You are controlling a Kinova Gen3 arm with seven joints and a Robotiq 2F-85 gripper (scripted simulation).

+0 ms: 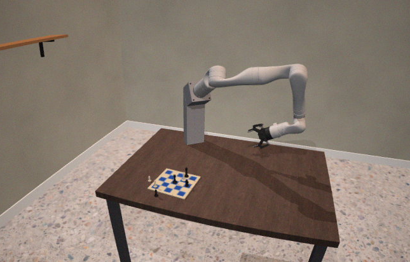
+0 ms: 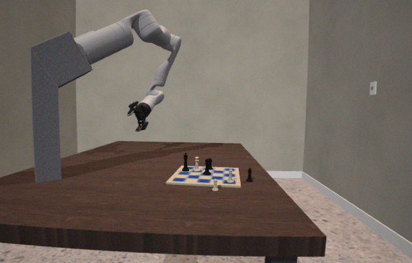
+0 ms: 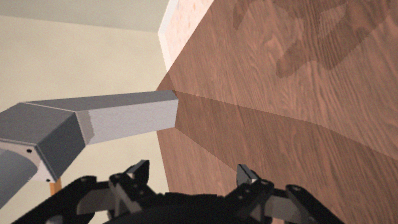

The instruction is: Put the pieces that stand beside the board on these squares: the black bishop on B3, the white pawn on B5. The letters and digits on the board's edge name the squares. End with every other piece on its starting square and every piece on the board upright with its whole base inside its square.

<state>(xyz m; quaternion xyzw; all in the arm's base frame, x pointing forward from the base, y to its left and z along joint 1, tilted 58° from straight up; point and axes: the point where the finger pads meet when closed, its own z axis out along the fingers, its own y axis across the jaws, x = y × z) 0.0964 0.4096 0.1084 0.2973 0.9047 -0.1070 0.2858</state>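
The blue-and-cream chessboard (image 1: 170, 194) (image 2: 194, 184) lies near the table's front left corner in the top view. The black bishop (image 1: 156, 193) (image 2: 249, 174) stands upright on the table just off the board. The white pawn (image 1: 149, 178) (image 2: 214, 185) stands upright off another edge. On the board stand a tall black piece (image 1: 186, 172) (image 2: 185, 162), two more black pieces (image 1: 174, 179) (image 1: 186, 183) and a white piece (image 1: 154, 184) (image 2: 230, 175). My gripper (image 1: 254, 136) (image 2: 134, 117) (image 3: 193, 171) is open and empty. It hangs above the table's far side, well away from the board.
The arm's grey pedestal (image 1: 194, 120) (image 2: 46, 130) (image 3: 125, 117) stands on the table's back edge. A second white piece (image 2: 196, 163) stands in the board's near left corner. A wooden shelf (image 1: 17, 44) hangs on the left wall. The dark wooden table (image 1: 248, 201) has open floor around it.
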